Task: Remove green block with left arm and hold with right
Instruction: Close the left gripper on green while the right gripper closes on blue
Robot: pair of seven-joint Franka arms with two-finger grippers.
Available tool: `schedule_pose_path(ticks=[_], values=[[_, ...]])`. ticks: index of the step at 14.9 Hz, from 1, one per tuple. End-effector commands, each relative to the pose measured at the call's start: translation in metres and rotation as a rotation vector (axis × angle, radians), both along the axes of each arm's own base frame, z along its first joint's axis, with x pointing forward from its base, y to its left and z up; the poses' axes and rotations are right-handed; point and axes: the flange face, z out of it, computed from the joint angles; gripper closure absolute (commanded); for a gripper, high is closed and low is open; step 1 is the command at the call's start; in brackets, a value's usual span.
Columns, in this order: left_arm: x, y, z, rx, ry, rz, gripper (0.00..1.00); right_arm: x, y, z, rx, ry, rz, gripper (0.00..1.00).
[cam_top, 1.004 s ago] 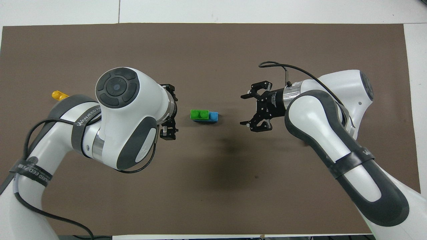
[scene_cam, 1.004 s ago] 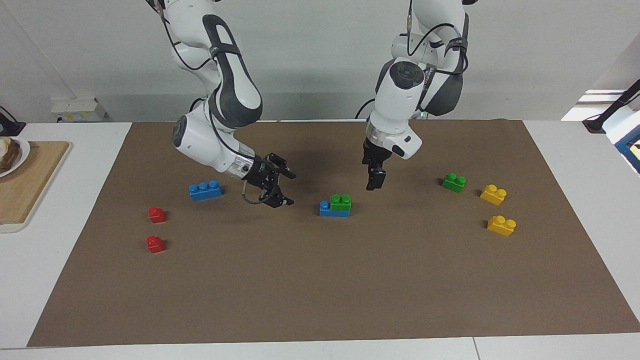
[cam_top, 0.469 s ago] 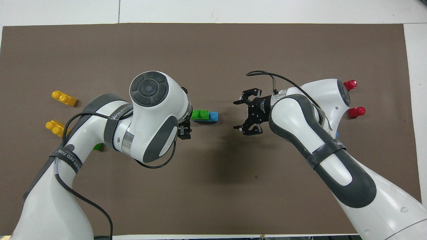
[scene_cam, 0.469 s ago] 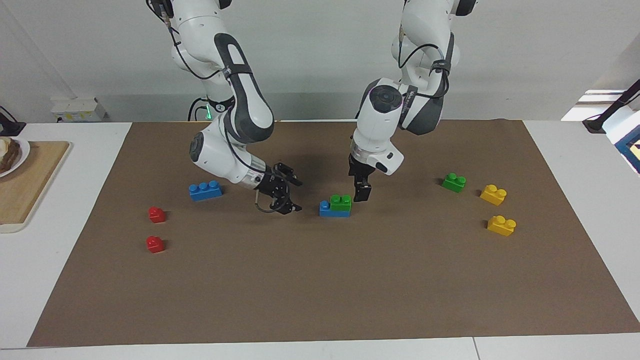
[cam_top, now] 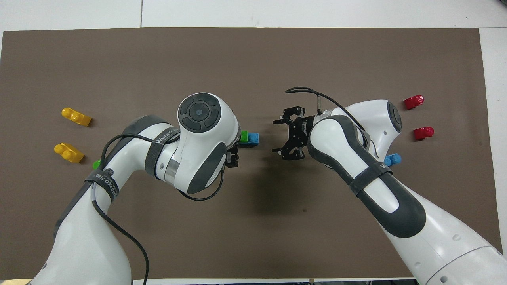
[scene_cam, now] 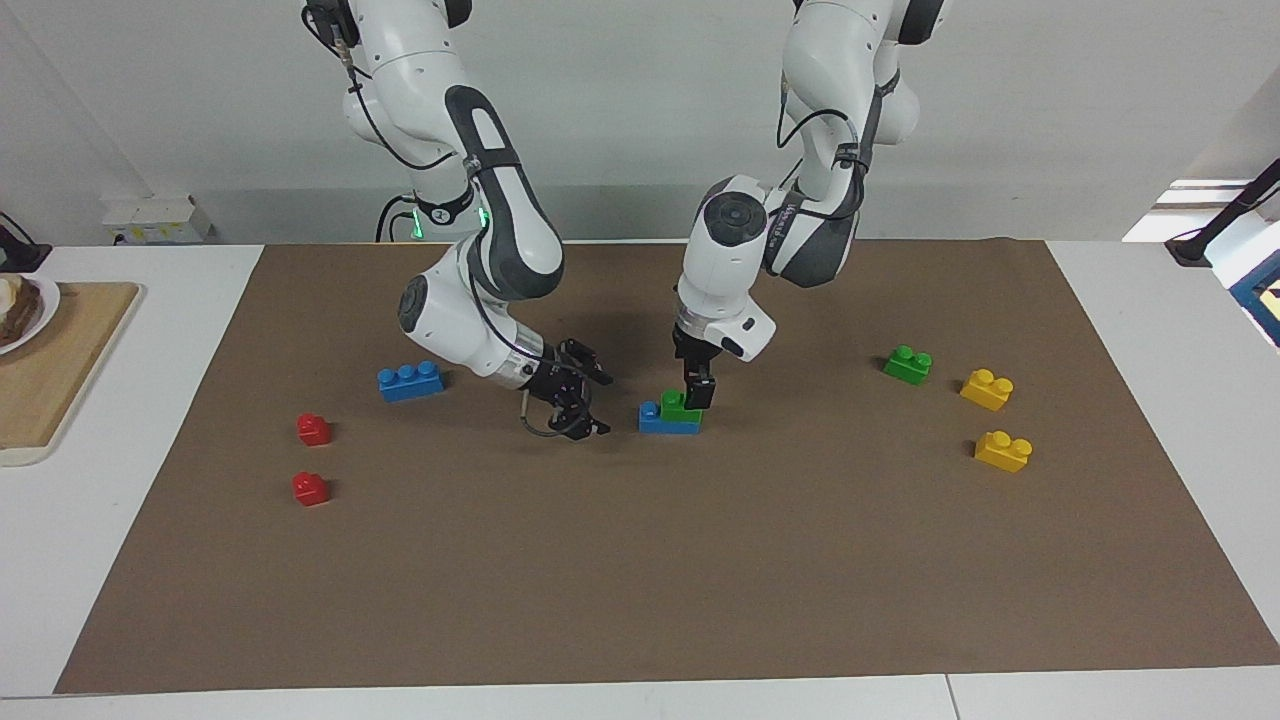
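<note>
1. Brown matting (scene_cam: 640,560) covers the white table (scene_cam: 120,560), and the toy bricks lie scattered on it.
2. Near the middle of the mat sits a blue brick (scene_cam: 662,421) with the green block (scene_cam: 680,404) pressed onto its top, at the end toward the left arm. One blue stud stays bare at the other end.
3. The left hand (scene_cam: 699,390) hangs straight down right at the green block, one finger in front of its end face. I judge it is settling for a pinch; its fingers have not closed on the block yet.
4. The right hand (scene_cam: 582,395) reaches in low and sideways, beside the blue brick's bare-stud end but not touching it. Its fingers are spread wide, which suits clamping the base so that it stays put while the block above is pulled off.
5. Toward the left arm's end from the stacked pair lie a second green brick (scene_cam: 908,365) and two yellow bricks (scene_cam: 987,389).
6. Toward the right arm's end lie a loose blue brick (scene_cam: 411,381) and two red pieces (scene_cam: 313,429), all well apart from the stack.
</note>
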Motion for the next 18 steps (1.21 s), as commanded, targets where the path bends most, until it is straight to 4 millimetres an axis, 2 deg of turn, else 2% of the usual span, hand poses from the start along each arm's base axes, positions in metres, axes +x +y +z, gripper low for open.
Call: schedule_pose_path(ticks=[1,9,13,18], values=[[0.006,-0.003,-0.010,-0.001,-0.011,0.017,0.00,0.002,0.017,-0.005,0.018,-0.030,-0.021,0.11],[0.010,0.002,-0.017,-0.010,-0.032,0.028,0.00,-0.003,0.044,-0.008,0.017,-0.057,-0.039,0.11],[0.008,0.003,-0.021,-0.006,-0.027,0.029,0.00,-0.003,0.058,-0.016,0.008,-0.065,-0.035,0.11],[0.006,0.005,-0.026,-0.002,-0.024,0.029,0.00,-0.003,0.060,-0.030,-0.013,-0.068,-0.037,0.11]])
